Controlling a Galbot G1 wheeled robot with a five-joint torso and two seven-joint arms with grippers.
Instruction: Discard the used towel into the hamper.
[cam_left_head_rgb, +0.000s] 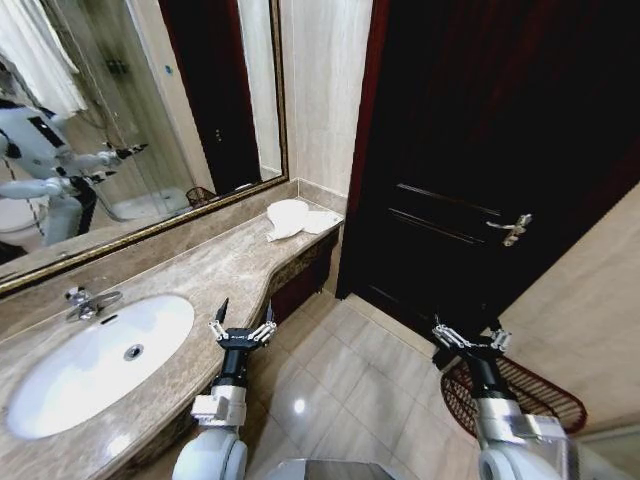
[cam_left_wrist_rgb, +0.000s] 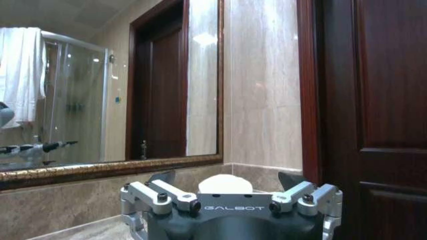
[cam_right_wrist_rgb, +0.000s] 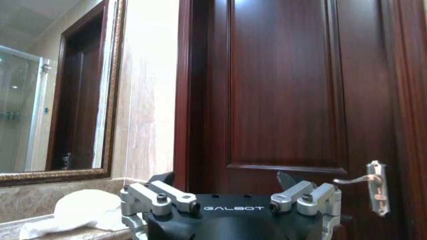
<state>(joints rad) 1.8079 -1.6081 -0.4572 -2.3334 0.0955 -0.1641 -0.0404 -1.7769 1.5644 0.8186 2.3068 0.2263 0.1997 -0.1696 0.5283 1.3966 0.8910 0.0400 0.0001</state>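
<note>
the left hand (cam_left_head_rgb: 240, 325) is raised over the front edge of the bench (cam_left_head_rgb: 215, 270), its two fingers spread apart with nothing between them. at about eight o'clock from it on the bench sits the white oval sink (cam_left_head_rgb: 95, 360), with the chrome faucet (cam_left_head_rgb: 88, 301) behind the basin near the mirror (cam_left_head_rgb: 130, 110). at about one o'clock from the left hand, at the far end of the bench beside the wall, lies the white towel (cam_left_head_rgb: 290, 220), crumpled in a loose heap; in the left wrist view the towel (cam_left_wrist_rgb: 225, 184) shows just past the fingers, and in the right wrist view the towel (cam_right_wrist_rgb: 83, 212) rests on the bench end.

the right hand (cam_left_head_rgb: 472, 342) hangs over the tiled floor (cam_left_head_rgb: 350, 400), well apart from the bench, fingers spread and empty. just behind and below it, at about four o'clock, the hamper (cam_left_head_rgb: 545, 395) stands on the floor near the beige wall, dark reddish wire, open at the top. at about twelve o'clock from the right hand is the dark wooden door (cam_left_head_rgb: 480, 150) with its metal handle (cam_left_head_rgb: 513, 229).
</note>
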